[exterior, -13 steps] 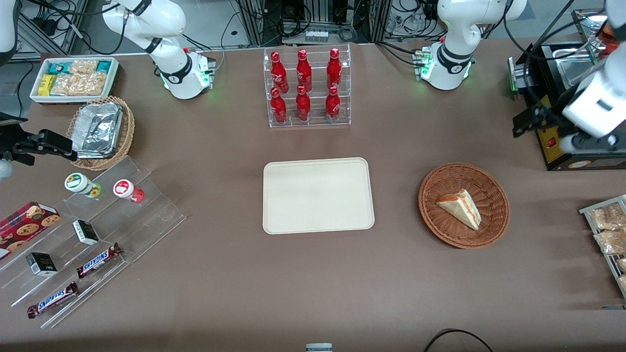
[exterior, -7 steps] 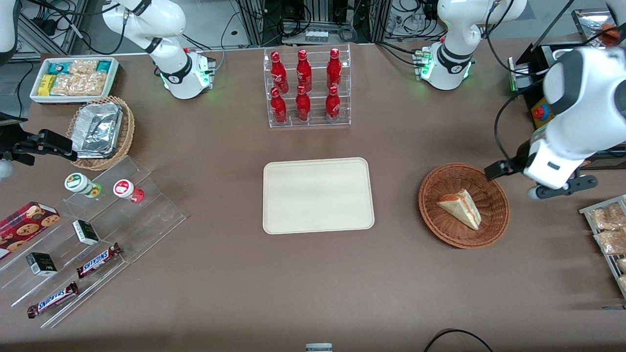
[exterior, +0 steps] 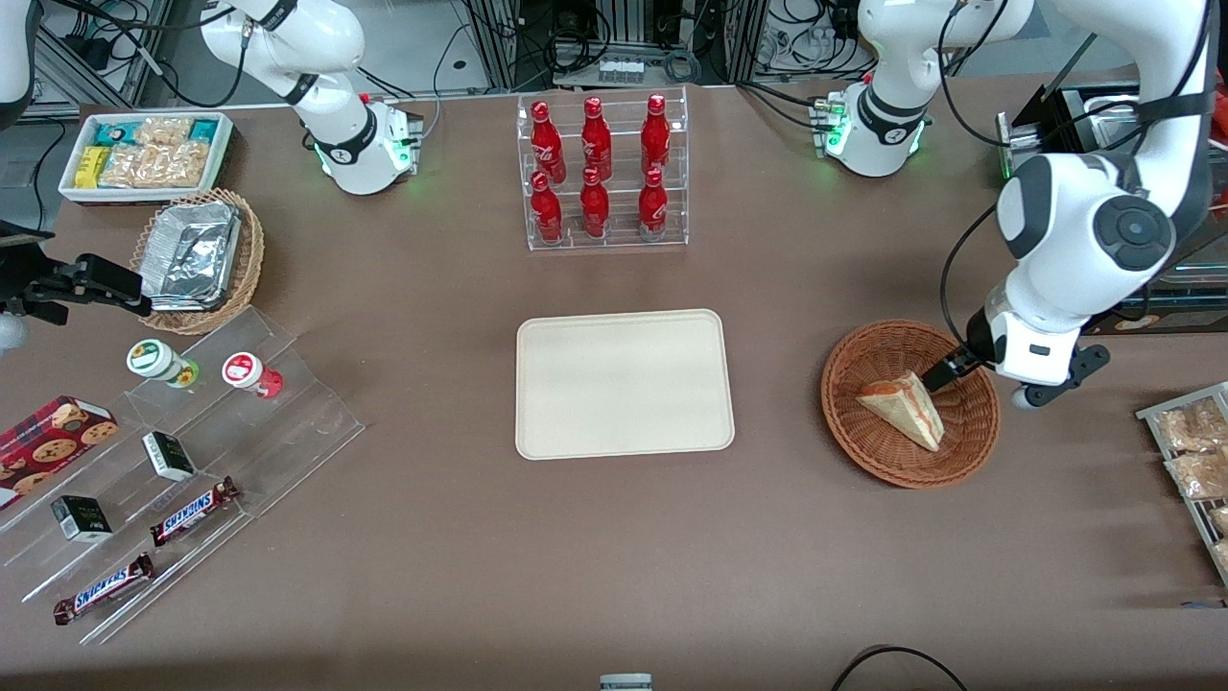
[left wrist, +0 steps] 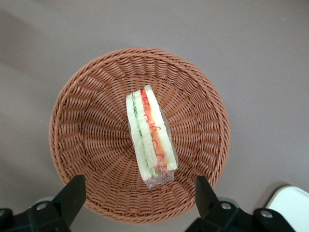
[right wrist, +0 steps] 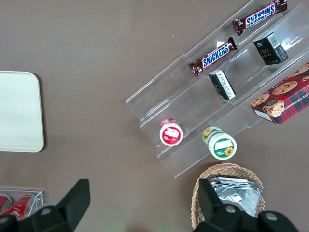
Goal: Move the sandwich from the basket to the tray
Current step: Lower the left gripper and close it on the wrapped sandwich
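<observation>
The sandwich [exterior: 902, 408] is a pale bread wedge with orange-red and green filling. It lies in the middle of the reddish-brown wicker basket [exterior: 854, 422]. In the left wrist view the wrapped sandwich [left wrist: 149, 133] lies on its side in the basket [left wrist: 87, 130]. My left gripper [exterior: 979, 389] hangs above the basket's rim on the working arm's side. It is open wide and empty in the left wrist view [left wrist: 139, 198], with its fingers apart over the basket's edge. The cream tray [exterior: 624, 384] lies bare at the table's middle, beside the basket.
A clear rack of red cola bottles [exterior: 600, 173] stands farther from the camera than the tray. A wire rack of snack bags [exterior: 1194, 451] lies at the working arm's end. Acrylic steps with Snickers bars [exterior: 182, 451], a tan foil-tray basket [exterior: 197, 254] and a white snack tub [exterior: 144, 154] lie toward the parked arm's end.
My left arm has swung in from the table's end and come down toward the basket; its gripper now hangs over the basket's rim. The sandwich, basket and tray have not moved.
</observation>
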### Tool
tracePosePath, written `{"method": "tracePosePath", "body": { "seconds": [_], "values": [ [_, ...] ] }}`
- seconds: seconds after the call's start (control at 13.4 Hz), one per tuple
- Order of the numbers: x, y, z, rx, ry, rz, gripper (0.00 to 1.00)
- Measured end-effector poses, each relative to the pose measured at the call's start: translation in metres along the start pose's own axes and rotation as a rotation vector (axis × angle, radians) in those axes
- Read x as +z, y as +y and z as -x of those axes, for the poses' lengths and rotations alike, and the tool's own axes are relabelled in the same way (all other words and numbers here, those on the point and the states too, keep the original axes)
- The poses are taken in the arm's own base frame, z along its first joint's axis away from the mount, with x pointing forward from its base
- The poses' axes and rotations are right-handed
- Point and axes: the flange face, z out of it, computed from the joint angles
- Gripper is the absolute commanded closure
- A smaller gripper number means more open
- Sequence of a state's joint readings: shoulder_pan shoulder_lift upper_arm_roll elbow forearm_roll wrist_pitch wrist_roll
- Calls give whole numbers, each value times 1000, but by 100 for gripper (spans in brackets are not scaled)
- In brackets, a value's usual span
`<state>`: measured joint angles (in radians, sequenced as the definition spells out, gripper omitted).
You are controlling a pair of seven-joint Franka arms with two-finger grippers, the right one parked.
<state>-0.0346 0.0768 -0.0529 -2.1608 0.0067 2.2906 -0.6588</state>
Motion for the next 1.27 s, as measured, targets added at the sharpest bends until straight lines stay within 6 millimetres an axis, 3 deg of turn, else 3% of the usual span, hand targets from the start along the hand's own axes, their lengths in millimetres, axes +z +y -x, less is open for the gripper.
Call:
{"method": "tracePosePath", "body": {
  "seconds": [0.22, 0.6, 1.27],
  "values": [
    [26, 2, 11, -21, -10, -10, 0],
    [68, 6, 11, -27, -27, -30, 0],
    [100, 8, 9, -57, -22, -23, 2]
  ]
}}
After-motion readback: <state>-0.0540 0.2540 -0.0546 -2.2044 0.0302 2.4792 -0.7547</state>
